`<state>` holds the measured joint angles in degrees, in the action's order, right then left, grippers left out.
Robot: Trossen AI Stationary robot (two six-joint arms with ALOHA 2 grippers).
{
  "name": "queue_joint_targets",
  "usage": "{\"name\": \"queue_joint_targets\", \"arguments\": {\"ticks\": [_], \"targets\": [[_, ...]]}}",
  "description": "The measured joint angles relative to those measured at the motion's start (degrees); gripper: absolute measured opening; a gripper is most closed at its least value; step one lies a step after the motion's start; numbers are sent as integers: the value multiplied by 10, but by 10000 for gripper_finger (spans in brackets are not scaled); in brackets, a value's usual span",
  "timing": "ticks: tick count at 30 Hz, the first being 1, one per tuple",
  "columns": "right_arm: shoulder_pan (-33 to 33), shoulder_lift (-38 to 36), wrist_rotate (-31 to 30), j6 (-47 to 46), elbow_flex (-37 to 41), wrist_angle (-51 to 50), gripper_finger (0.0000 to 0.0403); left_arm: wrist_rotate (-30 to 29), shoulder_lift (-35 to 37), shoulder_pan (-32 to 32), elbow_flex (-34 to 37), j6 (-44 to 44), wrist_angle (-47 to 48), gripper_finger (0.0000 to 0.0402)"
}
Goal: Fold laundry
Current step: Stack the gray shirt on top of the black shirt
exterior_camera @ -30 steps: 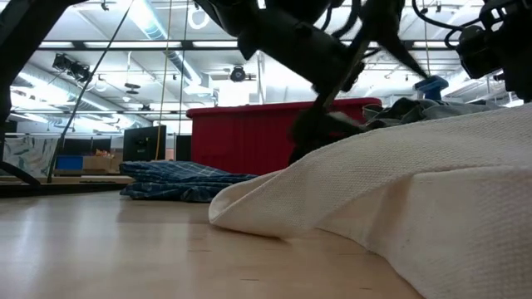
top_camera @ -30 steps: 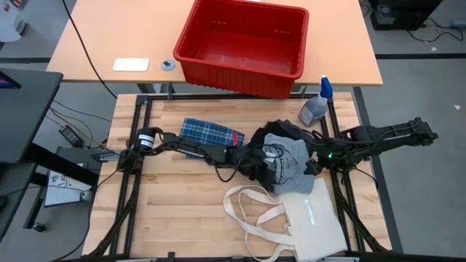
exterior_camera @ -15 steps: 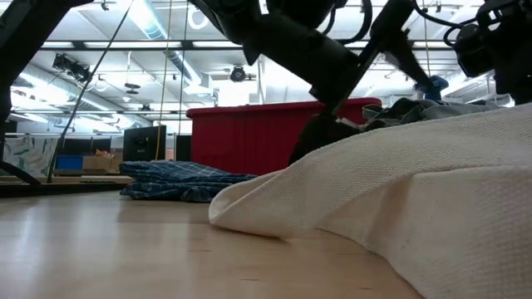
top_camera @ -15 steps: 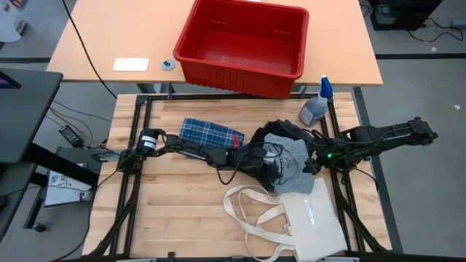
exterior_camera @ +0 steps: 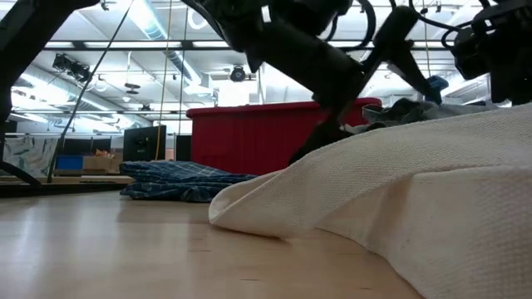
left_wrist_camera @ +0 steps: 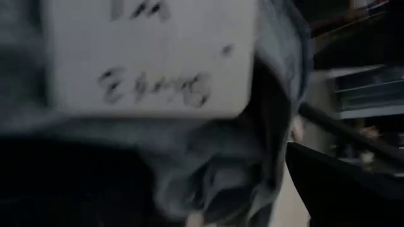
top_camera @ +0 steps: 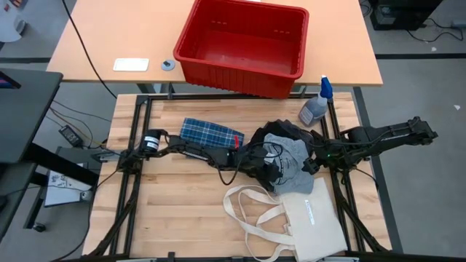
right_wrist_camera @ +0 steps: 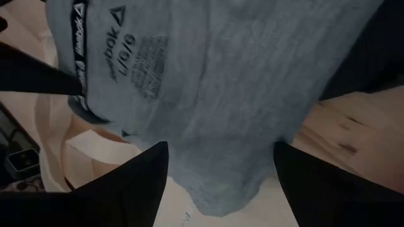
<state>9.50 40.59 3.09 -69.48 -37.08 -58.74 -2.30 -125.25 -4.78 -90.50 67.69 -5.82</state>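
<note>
Surface (top_camera: 182, 196) was pale wood, planked, smooth with low sheen. Tote bag (top_camera: 320, 222) was coarse woven cream canvas, matt. Plaid piece (top_camera: 210, 133) was thin woven cloth. Grey-blue garment (top_camera: 291, 156) was soft matt knit with printed label. Bin (top_camera: 244, 44) was glossy red plastic. Spray bottle (top_camera: 315, 108) was translucent plastic.

Left pincer (top_camera: 268, 161) open over the garment pile (top_camera: 285, 156), tote bag (top_camera: 309, 225) cut off at the frame's bottom edge.

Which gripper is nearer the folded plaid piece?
Left. The left gripper is over the grey garment just right of the plaid piece; the right gripper is at that garment's far side.
</note>
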Motion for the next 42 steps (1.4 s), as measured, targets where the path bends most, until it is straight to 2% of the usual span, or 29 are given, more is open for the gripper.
{"name": "queue_joint_targets", "arguments": {"ticks": [4,7,9,13,14,17,20,27,32,34,37,42], "targets": [[0,4,5,0,0,-1,294,7,-17,7,-4,11,-43,343],[0,7,8,0,0,4,294,28,-19,12,-7,-11,-38,294],[0,8,10,1,0,6,294,38,-19,15,-7,-13,-30,227],[0,7,10,2,0,11,294,40,-19,15,-7,-14,-43,51],[0,7,10,2,0,10,294,40,-19,15,-7,-14,-46,30],[0,6,9,2,0,11,293,41,-12,15,-7,-19,-35,20],[0,2,11,1,0,12,286,41,22,15,-6,-55,15,15],[0,5,23,-1,-17,44,271,39,131,39,-7,-172,183,10],[0,44,26,26,-17,64,270,76,147,77,-6,-276,321,10],[0,65,25,40,-17,70,270,77,134,88,-4,-319,321,10],[-2,92,18,52,-17,76,270,96,122,101,-4,-339,271,20],[-3,83,10,50,-17,74,270,100,116,107,-5,-354,223,70]]}}
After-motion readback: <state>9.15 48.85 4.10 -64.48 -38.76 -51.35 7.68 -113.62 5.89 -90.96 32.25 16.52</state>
